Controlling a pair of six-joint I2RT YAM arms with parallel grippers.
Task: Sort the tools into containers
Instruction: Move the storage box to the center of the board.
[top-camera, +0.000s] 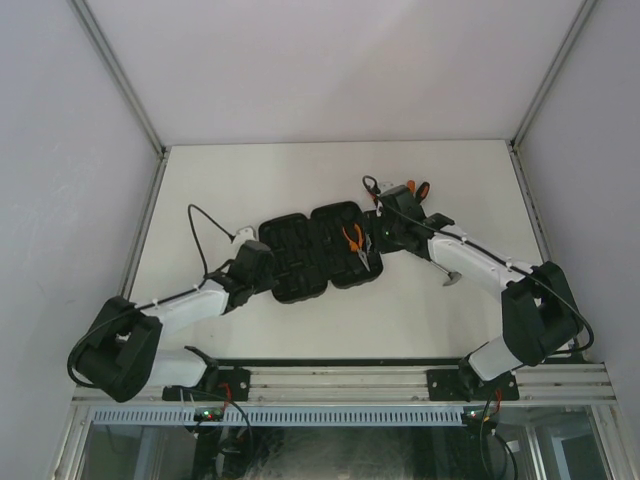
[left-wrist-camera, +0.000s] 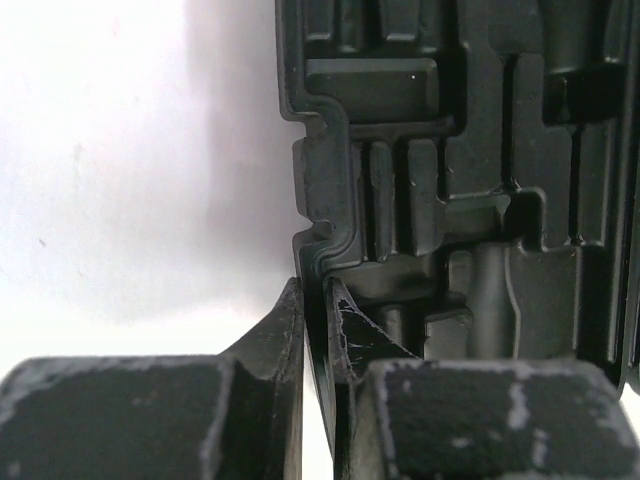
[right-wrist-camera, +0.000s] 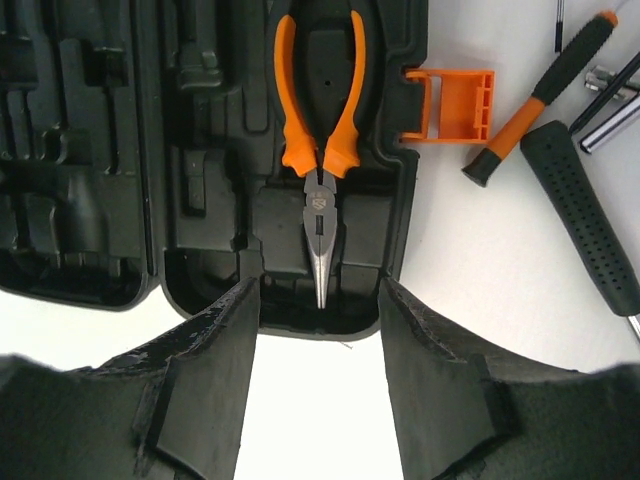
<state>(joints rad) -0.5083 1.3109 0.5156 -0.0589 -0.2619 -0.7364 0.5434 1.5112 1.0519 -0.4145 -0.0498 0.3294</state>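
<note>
**Pliers in the case, nose pointing back at the arms**

The black case (top-camera: 300, 262) lies wide open in the middle of the white table (top-camera: 250, 180). Its long side runs from left to right, with the left end a bit nearer the arms.

The pliers (right-wrist-camera: 320, 150) lie in a slot in the right half of the case. They lie long-ways from far to near. The orange handles are on the far side, and the thin metal nose points back at the right gripper (right-wrist-camera: 318, 300).

That gripper hangs over the right end of the case. Its fingers are partly open and there is nothing between them.

The left gripper (left-wrist-camera: 316, 310) is pinched tight on the thin wall at the left end of the case.

The orange latch (right-wrist-camera: 450, 105) sticks out from the right side of the case. Just past it, a screwdriver (right-wrist-camera: 545, 95) and the hammer (right-wrist-camera: 585, 215) with its black handle lie on the table.
</note>
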